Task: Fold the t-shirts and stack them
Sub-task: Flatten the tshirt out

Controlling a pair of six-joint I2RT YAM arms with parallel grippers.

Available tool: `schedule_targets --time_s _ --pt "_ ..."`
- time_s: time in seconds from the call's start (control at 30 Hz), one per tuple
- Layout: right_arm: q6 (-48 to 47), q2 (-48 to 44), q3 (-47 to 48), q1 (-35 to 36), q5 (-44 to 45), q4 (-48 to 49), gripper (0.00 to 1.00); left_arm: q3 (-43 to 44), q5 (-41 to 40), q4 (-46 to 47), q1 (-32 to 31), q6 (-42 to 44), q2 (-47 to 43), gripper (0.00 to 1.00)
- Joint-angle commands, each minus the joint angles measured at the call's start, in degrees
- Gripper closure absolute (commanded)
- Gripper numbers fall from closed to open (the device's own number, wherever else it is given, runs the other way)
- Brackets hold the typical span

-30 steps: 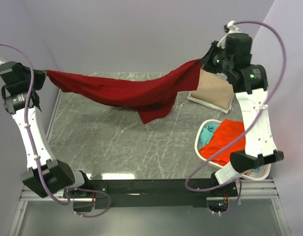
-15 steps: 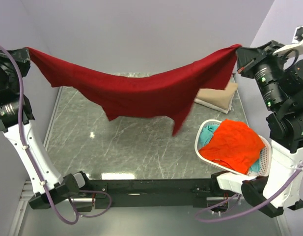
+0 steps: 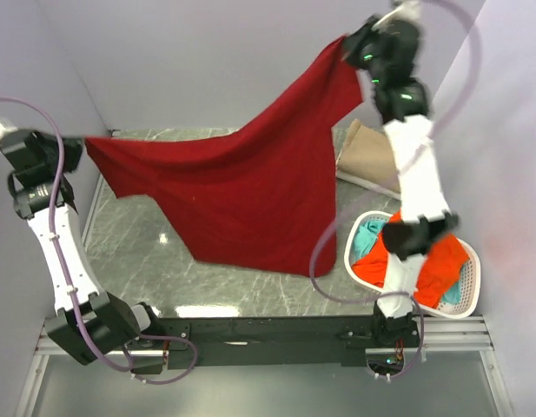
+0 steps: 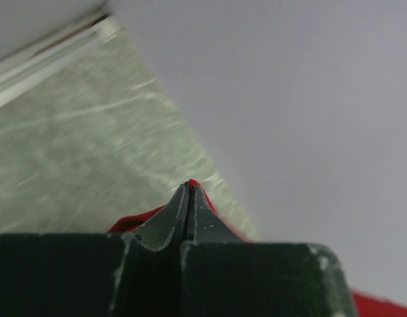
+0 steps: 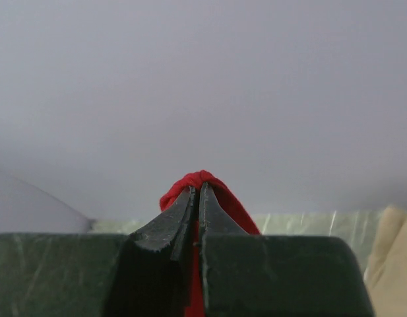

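A dark red t-shirt (image 3: 250, 195) hangs spread in the air between both arms, its lower edge drooping to the table near the front. My left gripper (image 3: 83, 142) is shut on one corner at the left, high above the table; red cloth (image 4: 193, 187) peeks past its tips (image 4: 188, 188). My right gripper (image 3: 346, 43) is shut on the other corner, raised high at the back right; a bunch of red cloth (image 5: 200, 181) bulges over its tips (image 5: 197, 190). A folded tan t-shirt (image 3: 372, 156) lies at the back right. An orange-red t-shirt (image 3: 424, 256) and a teal t-shirt (image 3: 366, 236) fill the basket.
A white oval laundry basket (image 3: 463, 304) stands at the front right, next to the right arm's base. The grey marbled table (image 3: 137, 234) is walled by pale panels at the back and both sides. The right arm's purple cable loops over the basket.
My right gripper has swung up and inward to the back, and my left has dropped lower. The shirt, stretched as a sagging band before, now hangs as a broad sheet sloping down to the left.
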Motion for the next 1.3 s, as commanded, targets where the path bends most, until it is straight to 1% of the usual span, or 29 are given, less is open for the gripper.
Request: schedule_targets --time_s 0.0,0.03,0.07,0.1,0.13,0.17,0.2,0.27,0.3,0.33,0.37,0.4,0.43,0.5,0.53,0.57,0.63,0.73,0.77,1.0,1.27 --pt "4.7 7.2 -0.1 -0.6 -1.1 7.4 1.0 -5.8 -1.7 5.3 0.7 1.9 0.9 1.0" --pt "5.2 8.6 -0.9 -0.5 -1.2 8.2 1.0 -6.8 -1.5 5.3 0.8 2.2 2.1 1.0" --pt "5.6 9.8 -0.8 -0.5 -1.2 8.3 0.91 -7.9 -1.2 5.7 0.7 2.4 2.5 1.0" --pt "5.5 12.4 -0.4 -0.5 -4.2 7.9 0.74 -9.8 -0.9 6.0 0.7 2.9 2.9 1.0" --pt "5.5 13.6 0.4 -0.1 -4.9 6.8 0.55 -10.8 -0.9 6.3 0.8 3.2 3.2 1.0" --pt "4.9 14.6 0.6 0.1 -6.0 5.2 0.27 -11.5 -0.7 6.3 0.7 3.6 3.2 1.0" --pt "4.4 14.7 0.3 0.5 -6.5 1.8 0.2 -12.9 -0.6 6.1 0.7 4.4 3.2 1.0" --pt "1.4 12.8 -6.0 2.6 -5.9 -1.1 0.18 -14.0 -1.1 5.7 0.7 5.1 2.6 1.0" --pt "0.4 9.1 -9.6 3.5 -5.4 -1.2 0.17 -14.9 -1.2 5.6 0.7 5.5 2.5 1.0" --pt "-0.4 6.7 -18.3 4.4 -4.6 -1.2 0.17 -15.2 -1.1 5.5 0.7 5.7 2.0 1.0" --pt "-1.3 1.5 -23.2 6.8 -4.2 -0.2 0.16 -15.6 -1.1 5.6 0.7 5.9 1.7 1.0" --pt "-1.3 -1.1 -28.1 7.8 -4.0 0.2 0.16 -16.3 -1.1 5.4 0.7 6.2 1.5 1.0" --pt "-1.2 -3.4 -37.3 10.1 -4.3 0.8 0.16 -16.6 -1.1 5.0 0.7 6.3 1.1 1.0" --pt "-0.1 -9.3 -45.3 12.6 -4.0 1.7 0.16 -17.4 -0.7 4.9 0.7 6.5 0.6 1.0" --pt "0.7 -10.7 -52.0 13.8 -3.8 1.7 0.16 -17.7 -0.7 4.8 0.7 6.7 0.4 1.0" --pt "2.4 -12.7 -55.1 15.9 -2.9 1.3 0.16 -17.9 -0.6 4.6 0.6 6.6 0.2 1.0" --pt "3.8 -13.6 -61.2 17.5 -1.5 0.2 0.18 -18.1 -0.4 4.2 0.5 7.0 0.2 1.0" --pt "6.8 -13.9 -65.9 20.2 4.6 -4.0 0.21 -18.2 -0.5 3.4 0.5 7.4 -0.2 1.0" --pt "7.1 -14.0 -66.9 20.3 4.6 -4.3 0.21 -18.3 -0.4 3.5 0.6 7.4 -0.2 1.0" --pt "9.5 -13.4 -72.3 20.2 13.2 -8.4 0.21 -18.6 0.0 3.2 0.3 7.4 -0.4 1.0" --pt "10.5 -12.3 -76.3 15.3 13.9 -8.4 0.21 -18.9 -0.3 2.9 0.3 7.9 -0.7 1.0"
